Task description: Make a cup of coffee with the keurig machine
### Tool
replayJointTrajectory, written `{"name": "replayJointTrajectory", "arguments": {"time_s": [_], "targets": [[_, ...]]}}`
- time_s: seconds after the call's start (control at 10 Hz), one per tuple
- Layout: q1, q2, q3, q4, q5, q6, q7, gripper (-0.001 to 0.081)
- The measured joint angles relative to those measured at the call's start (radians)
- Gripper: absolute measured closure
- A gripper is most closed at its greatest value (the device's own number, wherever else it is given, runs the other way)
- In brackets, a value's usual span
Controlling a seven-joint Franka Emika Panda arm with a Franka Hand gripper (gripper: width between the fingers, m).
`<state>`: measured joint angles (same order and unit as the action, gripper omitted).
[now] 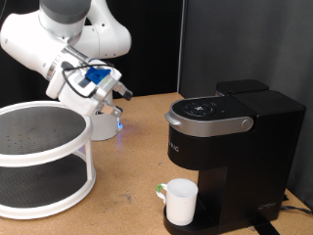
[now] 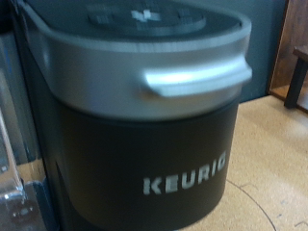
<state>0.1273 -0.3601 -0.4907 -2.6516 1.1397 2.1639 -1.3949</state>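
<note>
While the cup (image 1: 181, 202) sits under the keurig machine (image 1: 235, 137), lid's down.
Gripper (image 1: 123, 94) hovers well apart; can't tell its opening.

And here's the arm (image 1: 64, 39) in the exterior view: glossy white shells all over, fat and rounded, with a big grey dome capping the joint at the top. The links bulge like smooth white barrels, dark seams showing where one meets the next. Down at the wrist there's a bright blue block, black cables looping round it, and darker fittings clustered close. The gripper (image 1: 121, 93) looks white and light grey, though it's small and hard to make out here. The wrist view shows nothing of the robot's body at all.
</note>
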Motion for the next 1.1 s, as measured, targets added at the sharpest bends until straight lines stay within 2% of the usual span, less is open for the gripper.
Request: {"name": "replayJointTrajectory", "arguments": {"time_s": [0.3,0.5,1.1], "targets": [[-0.023,-0.07,0.0,0.001,-0.064,-0.039,0.067,0.0003],[-0.03,-0.098,0.0,0.002,-0.072,-0.053,0.097,0.0003],[-0.031,-0.142,0.001,0.013,-0.074,-0.076,0.155,0.0003]]}}
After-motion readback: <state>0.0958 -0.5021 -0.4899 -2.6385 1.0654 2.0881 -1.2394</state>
